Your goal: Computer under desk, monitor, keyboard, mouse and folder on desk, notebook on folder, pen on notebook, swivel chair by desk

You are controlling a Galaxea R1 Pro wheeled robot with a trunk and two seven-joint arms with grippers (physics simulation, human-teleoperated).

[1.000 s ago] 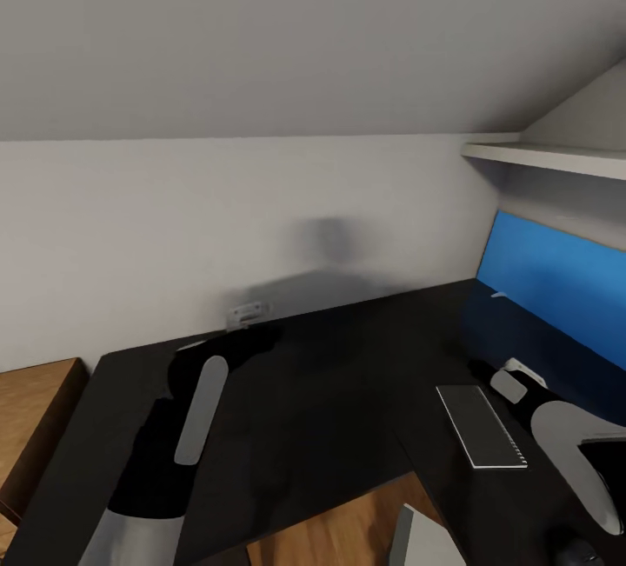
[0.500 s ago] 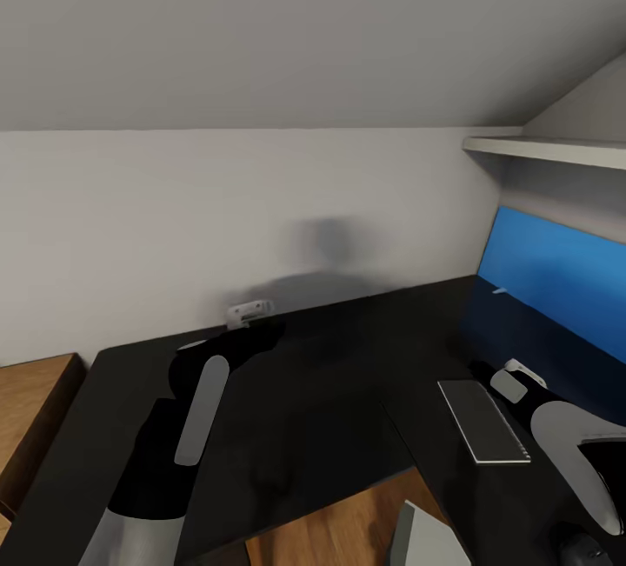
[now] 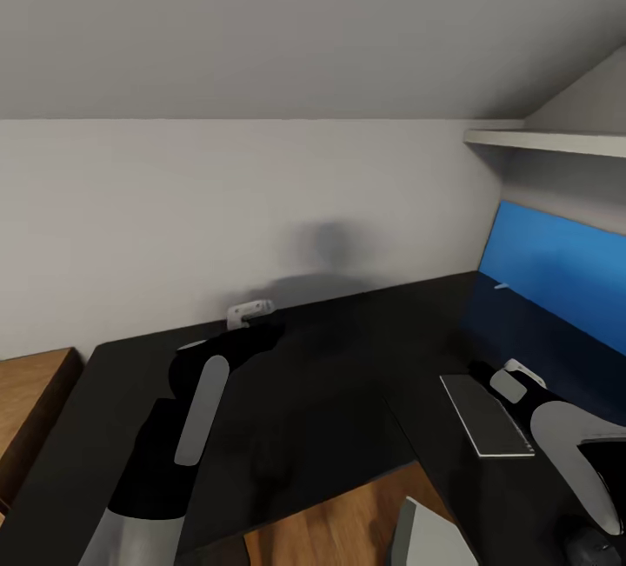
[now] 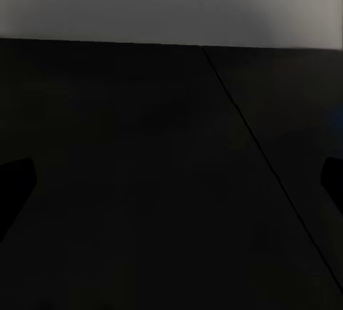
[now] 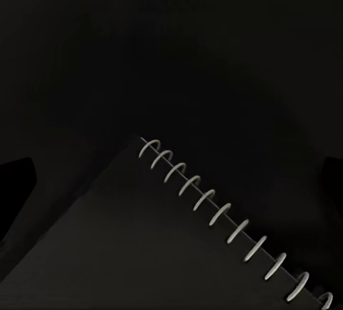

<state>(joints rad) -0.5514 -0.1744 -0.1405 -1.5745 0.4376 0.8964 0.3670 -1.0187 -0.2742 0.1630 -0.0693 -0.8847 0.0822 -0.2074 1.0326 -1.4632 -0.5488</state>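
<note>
Soft, even light; both wrist views very dim (nearly black).

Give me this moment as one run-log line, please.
notebook: flat on desk | right gripper: open, over notebook | left gripper: open, over desk

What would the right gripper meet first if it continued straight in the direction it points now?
Most likely the spiral-bound notebook, which lies on the black desk directly ahead of the right gripper in the right wrist view. The wide-apart fingers frame its ringed edge. How far off it is cannot be judged.
</note>
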